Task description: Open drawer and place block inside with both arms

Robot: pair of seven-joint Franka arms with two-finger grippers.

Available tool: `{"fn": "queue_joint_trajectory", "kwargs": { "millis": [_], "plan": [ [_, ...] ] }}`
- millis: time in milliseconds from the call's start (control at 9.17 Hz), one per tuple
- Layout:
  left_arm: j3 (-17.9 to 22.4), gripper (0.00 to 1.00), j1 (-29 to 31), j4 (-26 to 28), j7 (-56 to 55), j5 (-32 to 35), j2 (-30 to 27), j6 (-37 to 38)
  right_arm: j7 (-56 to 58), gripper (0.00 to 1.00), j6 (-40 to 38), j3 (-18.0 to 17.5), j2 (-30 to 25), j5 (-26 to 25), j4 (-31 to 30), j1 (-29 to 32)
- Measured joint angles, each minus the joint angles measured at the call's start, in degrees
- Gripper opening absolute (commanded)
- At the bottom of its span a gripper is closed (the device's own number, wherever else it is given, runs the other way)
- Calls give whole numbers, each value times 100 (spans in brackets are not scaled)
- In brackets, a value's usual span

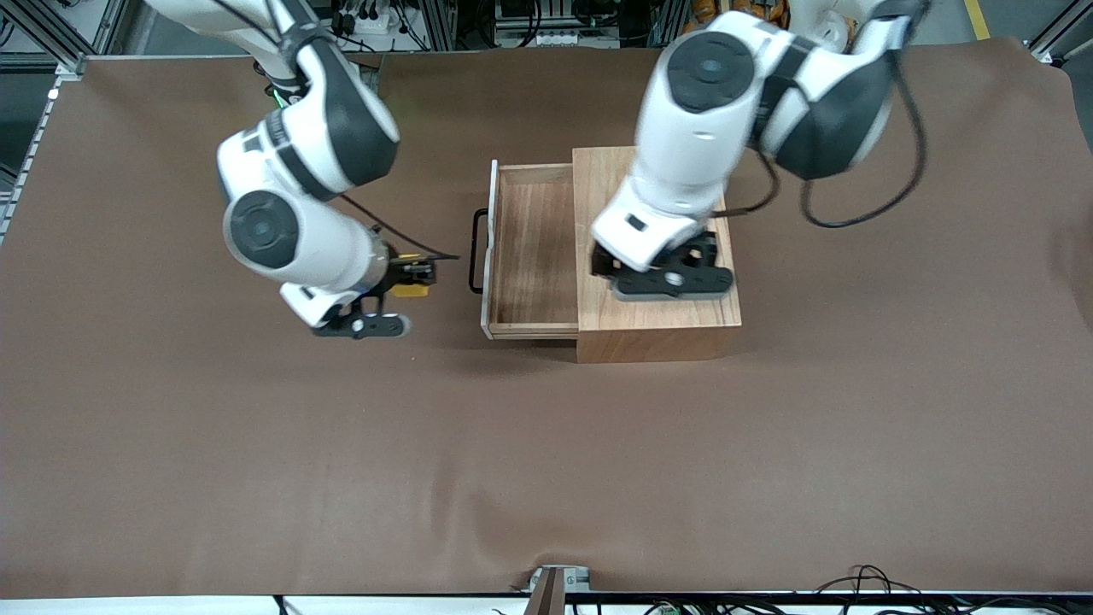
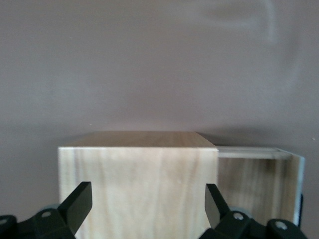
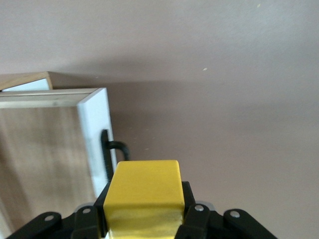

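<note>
We start with the brown table [image 1: 256, 478], which carries one large thing: the light-wood box [image 1: 657, 325], standing near the middle and somewhat toward the left arm's end. Out of it, toward the right arm's end, slides the drawer [image 1: 534, 248], pulled well out, its floor bare and its whitish front panel carrying the black wire handle [image 1: 476, 252].

The left arm [image 1: 709, 111] reaches over the box top, and the left gripper [image 2: 144, 204] moves well above it with its fingers spread wide, though narrower than the box face seen in the left wrist view, and with nothing between them. We read this arm as done with the pulling and now moving, clear of the box.

The right arm [image 1: 299, 171] comes down over the bare cloth in front of the drawer. The right gripper [image 1: 408, 280] is closed on the block [image 1: 412, 288], and in the right wrist view the yellow cube fills the gap between the fingers [image 3: 192, 214]. We see the block held just clear of the handle, outside the front panel, not yet over the drawer.

We judge the opening finished and the carrying under way. The next move calls for us to bring the block up over the handle and the front panel, travel until it sits above the drawer floor, lower it, and only then spread the fingers. The panel's top edge is the thing to clear.
</note>
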State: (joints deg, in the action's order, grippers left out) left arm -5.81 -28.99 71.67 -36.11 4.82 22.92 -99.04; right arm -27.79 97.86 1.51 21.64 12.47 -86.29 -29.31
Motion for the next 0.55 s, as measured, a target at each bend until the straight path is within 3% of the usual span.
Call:
{"fn": "queue_joint_trajectory", "kwargs": {
  "millis": [545],
  "plan": [
    [-14, 100, 1325, 13, 1444, -416, -303, 505, -1036, 1, 571, -3, 65, 271, -45, -838]
  ]
}}
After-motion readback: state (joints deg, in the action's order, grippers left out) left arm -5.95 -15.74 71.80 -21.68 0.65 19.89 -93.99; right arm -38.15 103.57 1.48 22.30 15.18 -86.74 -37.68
